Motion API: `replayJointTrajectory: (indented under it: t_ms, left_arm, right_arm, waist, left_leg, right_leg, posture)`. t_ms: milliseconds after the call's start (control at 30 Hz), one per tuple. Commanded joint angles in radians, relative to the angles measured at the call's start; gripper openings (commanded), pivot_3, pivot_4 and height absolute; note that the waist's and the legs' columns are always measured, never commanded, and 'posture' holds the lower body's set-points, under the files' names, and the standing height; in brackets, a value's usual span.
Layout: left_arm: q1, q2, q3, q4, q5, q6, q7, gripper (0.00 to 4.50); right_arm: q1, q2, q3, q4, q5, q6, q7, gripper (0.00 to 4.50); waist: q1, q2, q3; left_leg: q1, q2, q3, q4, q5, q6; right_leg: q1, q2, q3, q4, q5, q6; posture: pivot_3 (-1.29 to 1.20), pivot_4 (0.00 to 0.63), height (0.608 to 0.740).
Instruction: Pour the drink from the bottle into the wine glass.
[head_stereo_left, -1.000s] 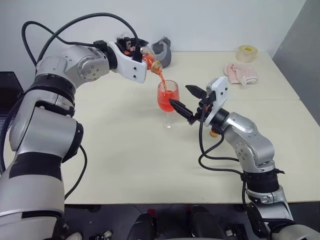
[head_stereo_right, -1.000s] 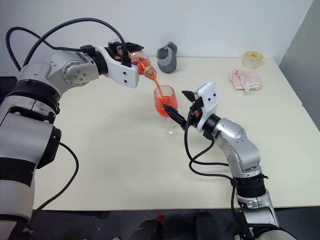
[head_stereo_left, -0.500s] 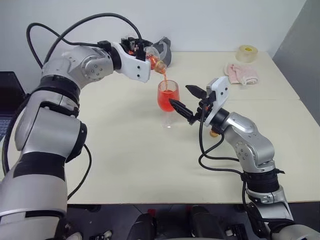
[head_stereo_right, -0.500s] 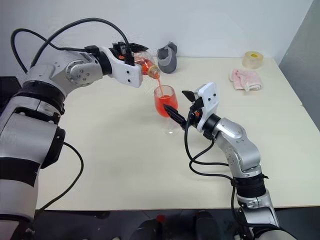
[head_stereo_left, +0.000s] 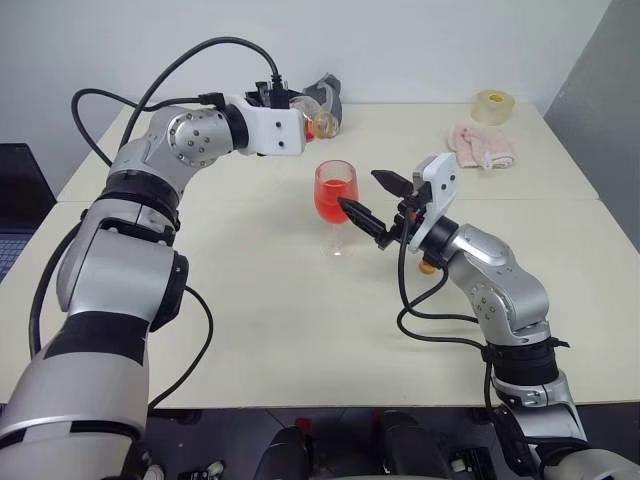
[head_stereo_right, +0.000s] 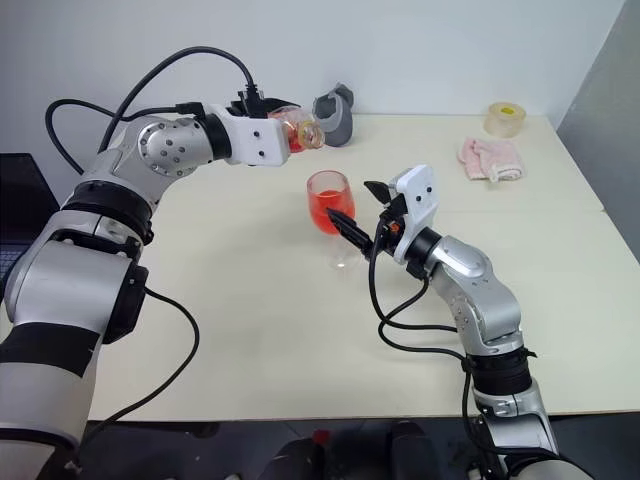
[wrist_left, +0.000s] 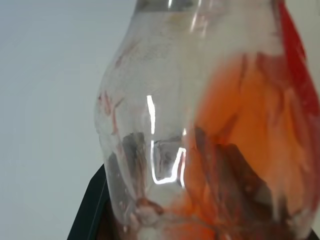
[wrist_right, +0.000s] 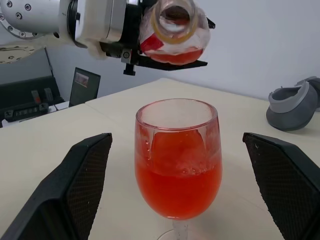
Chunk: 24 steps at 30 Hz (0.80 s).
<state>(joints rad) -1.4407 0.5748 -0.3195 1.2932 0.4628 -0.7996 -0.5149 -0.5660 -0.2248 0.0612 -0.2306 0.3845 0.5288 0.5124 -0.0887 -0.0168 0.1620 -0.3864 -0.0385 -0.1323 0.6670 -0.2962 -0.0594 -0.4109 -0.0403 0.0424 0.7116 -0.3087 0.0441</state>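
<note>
From the head views, the wine glass (head_stereo_left: 336, 196) stands mid-table (head_stereo_left: 250, 300), about half full of the drink (head_stereo_left: 334, 203). The left gripper (head_stereo_right: 290, 128) clamps the bottle (head_stereo_right: 303, 131) above and behind the glass, its mouth roughly level.

In the left wrist view, the bottle's clear body carries a red residue.

In the right wrist view, the right gripper (wrist_right: 180, 195) gapes wide on either side of the glass without touching it.

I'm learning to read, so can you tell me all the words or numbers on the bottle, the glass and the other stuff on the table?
No words or numbers can be read here.
Bottle: it has a red mark, but it is too blurred to show any letters.
Wine glass: plain, with no writing on it.
Tape roll: too small to tell if anything is printed on it.
</note>
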Motion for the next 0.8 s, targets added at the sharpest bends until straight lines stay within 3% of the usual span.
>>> replayJointTrajectory:
  t_ms: [33, 267, 500, 800]
  left_arm:
    - [0.002, -0.020, 0.112, -0.037, -0.138, 0.074, -0.060, 1.81]
    - [0.157, -0.066, 0.273, -0.193, -0.359, 0.223, -0.193, 1.81]
    - [0.345, -0.082, 0.437, -0.509, -0.527, 0.536, -0.051, 1.81]
    - [0.669, -0.114, 0.562, -0.908, -0.642, 0.842, 0.123, 1.81]
  right_arm:
    - [-0.005, -0.007, -0.013, -0.054, 0.016, -0.017, 0.008, 4.50]
    - [0.028, -0.058, -0.015, -0.134, 0.085, 0.011, 0.084, 4.50]
    - [0.145, -0.151, 0.023, -0.225, 0.107, -0.019, 0.184, 4.50]
    - [0.220, -0.158, 0.020, -0.258, 0.089, -0.027, 0.132, 4.50]
  waist:
    - [0.000, 0.000, 0.000]
    - [-0.001, 0.000, 0.000]
    - [0.000, 0.000, 0.000]
    - [0.004, 0.000, 0.000]
  left_leg:
    - [0.000, 0.000, 0.000, 0.000, 0.000, 0.000]
    - [0.000, 0.000, 0.000, 0.001, 0.000, 0.000]
    - [-0.007, 0.001, -0.004, 0.010, 0.000, 0.000]
    - [-0.008, 0.001, -0.004, 0.012, 0.000, 0.000]
  right_leg:
    - [0.000, 0.000, 0.000, 0.000, 0.000, 0.000]
    - [0.000, 0.000, 0.000, 0.001, 0.000, 0.000]
    - [-0.002, 0.000, -0.002, 0.002, 0.000, 0.000]
    - [-0.002, -0.001, -0.002, 0.004, 0.000, 0.000]
  posture:
    - [0.00, 0.150, 0.740]
    - [0.00, 0.150, 0.740]
    - [0.00, 0.150, 0.740]
    - [0.00, 0.150, 0.740]
